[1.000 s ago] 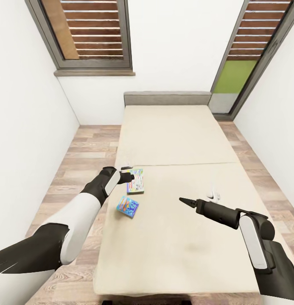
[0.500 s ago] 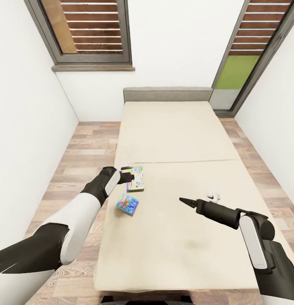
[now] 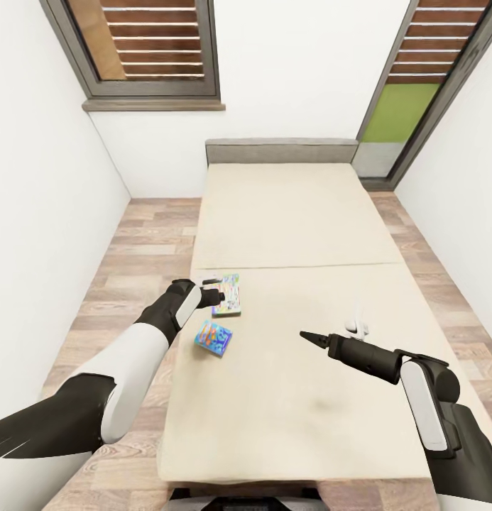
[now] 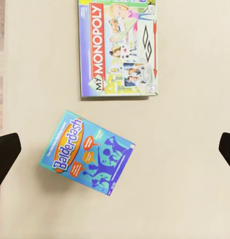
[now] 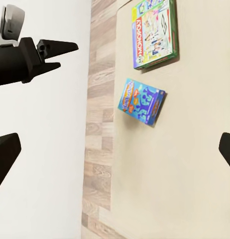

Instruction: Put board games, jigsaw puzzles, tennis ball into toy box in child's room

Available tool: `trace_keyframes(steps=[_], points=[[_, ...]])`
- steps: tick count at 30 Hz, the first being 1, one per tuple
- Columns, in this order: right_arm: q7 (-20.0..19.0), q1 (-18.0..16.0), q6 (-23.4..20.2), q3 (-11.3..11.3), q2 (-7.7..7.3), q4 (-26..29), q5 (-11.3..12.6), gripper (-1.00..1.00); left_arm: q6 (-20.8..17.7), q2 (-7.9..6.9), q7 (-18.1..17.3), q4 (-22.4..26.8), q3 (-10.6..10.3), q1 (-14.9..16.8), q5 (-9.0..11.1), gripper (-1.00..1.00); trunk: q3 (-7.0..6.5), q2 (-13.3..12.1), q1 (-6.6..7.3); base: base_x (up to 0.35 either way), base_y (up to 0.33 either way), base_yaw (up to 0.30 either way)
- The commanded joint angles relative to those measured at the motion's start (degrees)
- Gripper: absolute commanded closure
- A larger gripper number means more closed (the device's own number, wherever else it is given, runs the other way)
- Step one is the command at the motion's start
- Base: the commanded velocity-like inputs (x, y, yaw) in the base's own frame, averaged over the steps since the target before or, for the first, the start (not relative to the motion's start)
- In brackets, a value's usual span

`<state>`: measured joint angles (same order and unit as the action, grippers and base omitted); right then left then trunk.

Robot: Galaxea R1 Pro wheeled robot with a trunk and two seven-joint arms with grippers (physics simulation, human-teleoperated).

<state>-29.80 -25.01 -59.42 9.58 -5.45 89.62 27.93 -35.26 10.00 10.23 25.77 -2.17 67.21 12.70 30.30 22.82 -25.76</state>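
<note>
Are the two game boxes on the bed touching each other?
Apart. The left wrist view shows bare bed sheet between the Monopoly box and the Balderdash box.

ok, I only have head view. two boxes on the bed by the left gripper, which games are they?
Observer: Left wrist view reads the titles. The one farther from the robot is My Monopoly, the blue one Balderdash.
Operator: left gripper open?
Observer: Yes. In the right wrist view the left gripper has its fingers spread, holding nothing.
Operator: Balderdash lying flat?
Observer: Seemingly not. The right wrist view shows it tilted, with a shadow under one side, while My Monopoly lies flat.
</note>
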Motion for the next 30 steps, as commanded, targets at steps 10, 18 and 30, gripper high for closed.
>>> trace_keyframes(steps=[10, 18, 30], points=[[-2.10, -0.04, -0.58, 0.08, -0.07, 0.66, 0.25, -1.00, -0.16, 0.00, 0.46, 0.07, -0.42, 0.03, 0.57, -1.00, 1.03, 0.10, -0.03, 0.000, 0.000, 0.000], [-11.60, -0.04, -0.58, 0.39, -0.30, 0.78, 0.40, -1.00, -0.16, 0.00, 0.42, 0.07, -0.60, 0.03, 0.50, -1.00, 1.79, 0.10, -0.03, 0.000, 0.000, 0.000], [-20.22, -0.04, -0.58, 0.52, -0.36, 0.82, 0.38, -1.00, 1.53, 0.00, 0.56, 0.14, -0.63, 0.03, 0.39, -1.00, 2.92, 0.10, -0.03, 0.000, 0.000, 0.000]])
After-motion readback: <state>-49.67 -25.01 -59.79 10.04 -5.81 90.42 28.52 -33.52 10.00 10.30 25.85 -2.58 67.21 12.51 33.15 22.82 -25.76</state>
